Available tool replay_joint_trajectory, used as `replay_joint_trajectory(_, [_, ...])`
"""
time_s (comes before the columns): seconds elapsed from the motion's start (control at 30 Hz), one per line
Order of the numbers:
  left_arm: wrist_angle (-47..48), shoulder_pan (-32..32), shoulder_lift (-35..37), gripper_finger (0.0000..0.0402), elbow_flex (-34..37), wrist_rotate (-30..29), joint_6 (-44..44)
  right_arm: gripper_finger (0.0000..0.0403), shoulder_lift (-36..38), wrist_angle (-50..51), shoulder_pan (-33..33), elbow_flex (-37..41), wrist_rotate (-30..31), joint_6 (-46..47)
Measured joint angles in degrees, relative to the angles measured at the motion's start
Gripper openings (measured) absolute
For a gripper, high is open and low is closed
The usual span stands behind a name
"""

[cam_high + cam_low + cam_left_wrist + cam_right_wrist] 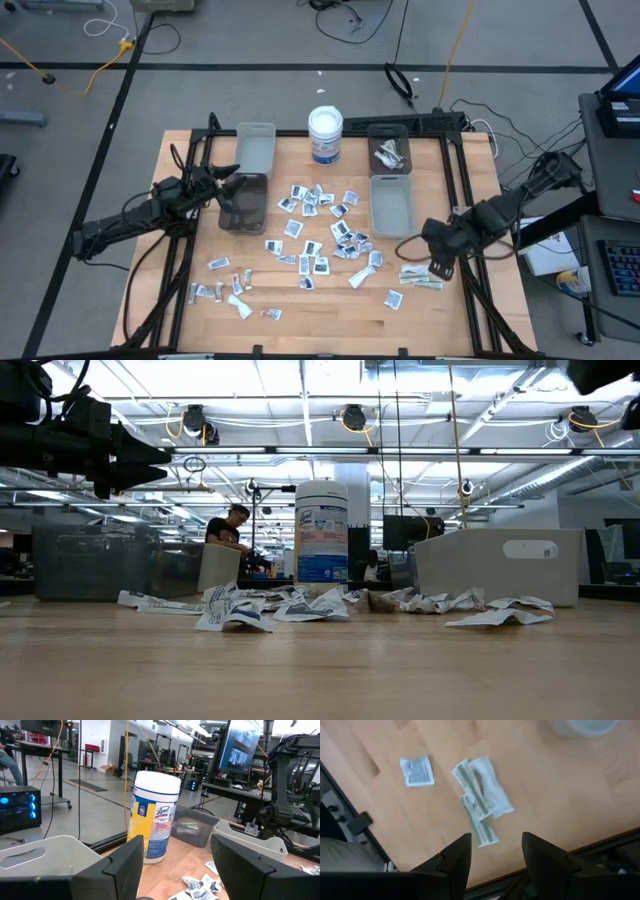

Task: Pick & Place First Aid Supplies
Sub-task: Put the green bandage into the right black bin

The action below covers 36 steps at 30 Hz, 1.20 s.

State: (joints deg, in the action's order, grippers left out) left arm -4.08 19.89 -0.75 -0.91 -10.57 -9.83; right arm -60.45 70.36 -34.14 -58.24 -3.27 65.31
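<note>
Wooden bench (330,310) carries four bins, one wipes tub (325,135) and dozens of packets (318,238). Left hand (228,180) and right hand (438,268) are both released, holding nothing.

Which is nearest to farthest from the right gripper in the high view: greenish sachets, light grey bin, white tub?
From the right gripper:
1. Greenish sachets, just beside it toward the table's front edge.
2. Light grey bin, further in.
3. White tub, at the far edge, centre.
</note>
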Motion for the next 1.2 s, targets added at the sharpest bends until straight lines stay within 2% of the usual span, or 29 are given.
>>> replay_joint_trajectory(0.37, [-0.02,-0.01,0.0,0.0237,0.0,0.0,0.01,0.0168,-4.44,-5.49,-10.64,0.0,-0.02,7.4])
replay_joint_trajectory(0.73, [-0.01,0.0,0.0,0.0237,0.0,0.0,0.01,0.0168,-5.29,-7.74,-11.76,0.51,1.32,8.04])
replay_joint_trajectory(0.87, [-0.01,0.0,0.01,0.0237,0.0,-0.01,0.01,0.0168,-6.76,-9.92,-12.82,4.28,1.68,8.06])
replay_joint_trajectory(1.1, [-0.02,-0.01,-0.01,0.0237,0.0,0.0,0.01,0.0168,-8.65,-23.97,-14.49,13.2,1.64,9.0])
replay_joint_trajectory(1.2, [-0.02,0.01,0.02,0.0237,0.0,0.0,0.01,0.0168,-10.08,-26.85,-15.0,15.84,1.64,8.94])
